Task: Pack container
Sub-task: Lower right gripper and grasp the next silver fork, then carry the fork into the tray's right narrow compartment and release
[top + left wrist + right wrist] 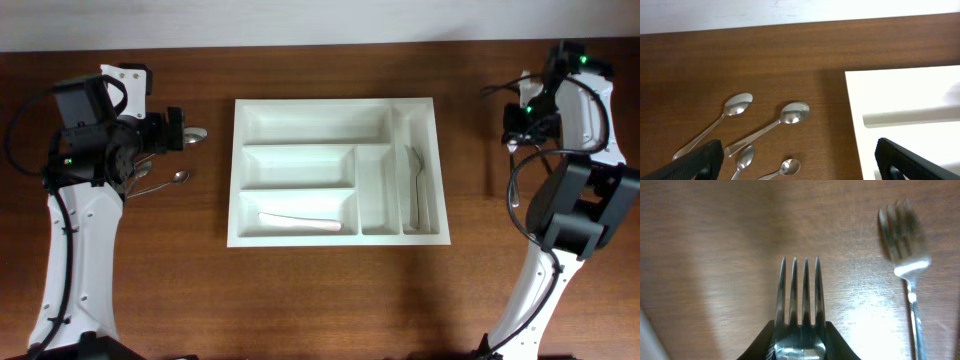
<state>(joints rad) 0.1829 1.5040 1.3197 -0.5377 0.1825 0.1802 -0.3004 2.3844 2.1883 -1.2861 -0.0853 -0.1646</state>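
Your right gripper [800, 342] is clamped on the held fork [800, 287], pinching it just behind the tines, which stick out ahead of the fingers. The handle is hidden behind the jaws. A loose fork [907, 255] lies on the wood just to one side. Your left gripper [805, 161] stands wide apart with nothing in it, hanging over four spoons [794, 113] scattered on the table [330, 290] left of the tray. The container [335, 101] sits flat in the middle of the table between the two arms, well apart from your right gripper. A packed fork [418, 185] lies in its far narrow slot and a pale utensil [300, 222] in the wide compartment nearest the arms' bases. The other compartments look bare. Expect the held fork to be stiff, thin and slick. With a hold this near the head, the long handle may swing or slip in the jaws, so carry it slowly and lower it lengthwise into the narrow slot. The container looks like light, rigid plastic with smooth walls, so it will probably skid on the wood if you knock a rim. You should not need to lift it. If it has to be steadied, take it by an outer wall, not by a thin divider.
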